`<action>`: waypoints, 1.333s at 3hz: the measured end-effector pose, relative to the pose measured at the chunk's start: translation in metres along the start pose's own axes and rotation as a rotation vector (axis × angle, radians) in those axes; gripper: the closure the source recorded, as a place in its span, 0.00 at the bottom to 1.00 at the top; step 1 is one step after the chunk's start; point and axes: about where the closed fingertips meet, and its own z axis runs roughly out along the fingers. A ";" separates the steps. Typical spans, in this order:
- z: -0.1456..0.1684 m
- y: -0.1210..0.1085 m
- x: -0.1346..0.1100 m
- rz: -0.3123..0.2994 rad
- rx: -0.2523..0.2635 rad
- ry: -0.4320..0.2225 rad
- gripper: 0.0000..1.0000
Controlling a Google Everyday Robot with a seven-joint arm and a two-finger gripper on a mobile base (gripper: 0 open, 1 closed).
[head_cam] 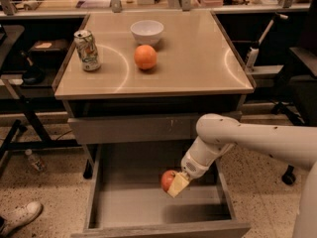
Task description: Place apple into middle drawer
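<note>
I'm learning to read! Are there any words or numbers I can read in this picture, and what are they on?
No text here can be read.
The can has printing on its side, but it is too blurred to read.
The gripper, shut on the apple above the open drawer, shows no writing.

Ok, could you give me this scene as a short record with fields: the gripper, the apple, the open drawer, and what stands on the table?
gripper: over the open drawer, right of its centre, shut on the apple
apple: red, held in the gripper, seems to hang above the drawer floor, not yet released
drawer: pulled out, grey floor in view
table: carries three things
can: on the table, at the left
orange: on the table, near the middle
bowl: white, behind the orange
</note>
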 end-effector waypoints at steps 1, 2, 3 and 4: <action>0.017 -0.010 -0.002 0.041 -0.002 -0.025 1.00; 0.047 -0.012 0.002 0.077 -0.049 0.000 1.00; 0.051 -0.012 0.004 0.080 -0.055 0.004 1.00; 0.066 -0.011 0.009 0.096 -0.081 0.014 1.00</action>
